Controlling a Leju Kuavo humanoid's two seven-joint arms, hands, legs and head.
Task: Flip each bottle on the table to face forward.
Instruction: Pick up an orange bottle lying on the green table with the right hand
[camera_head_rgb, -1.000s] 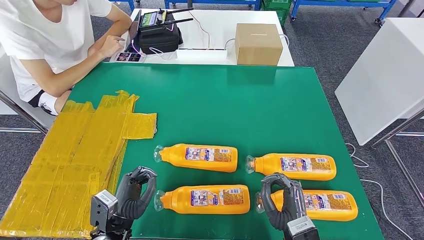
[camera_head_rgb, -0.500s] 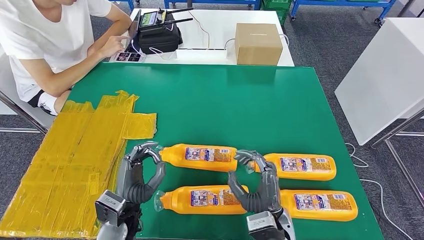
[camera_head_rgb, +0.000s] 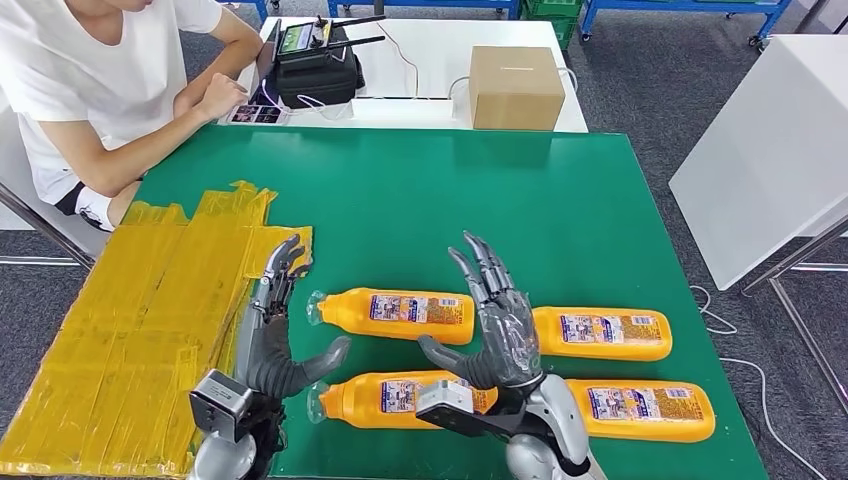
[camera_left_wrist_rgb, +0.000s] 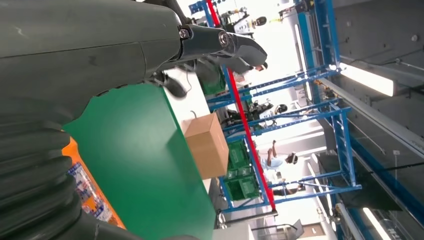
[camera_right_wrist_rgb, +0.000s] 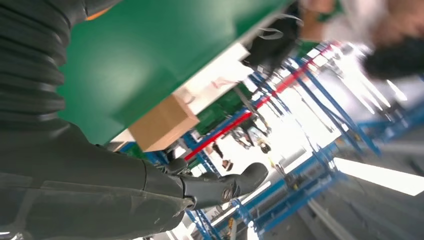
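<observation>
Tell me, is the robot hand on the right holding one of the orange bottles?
No, in the head view the right robot hand is spread open above the bottles, gripping none of them.

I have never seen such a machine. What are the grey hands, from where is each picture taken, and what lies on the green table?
The grey hands belong to a humanoid robot. The large picture comes from its head, looking down; the two tilted ones come from cameras at its wrists. Its left hand and right hand are raised with fingers spread, holding nothing. On the green table lie four orange plastic bottles on their sides, beside yellow sheets. Beyond stand a brown cardboard box and a black device with antennas. A person in a white shirt sits nearby.
</observation>
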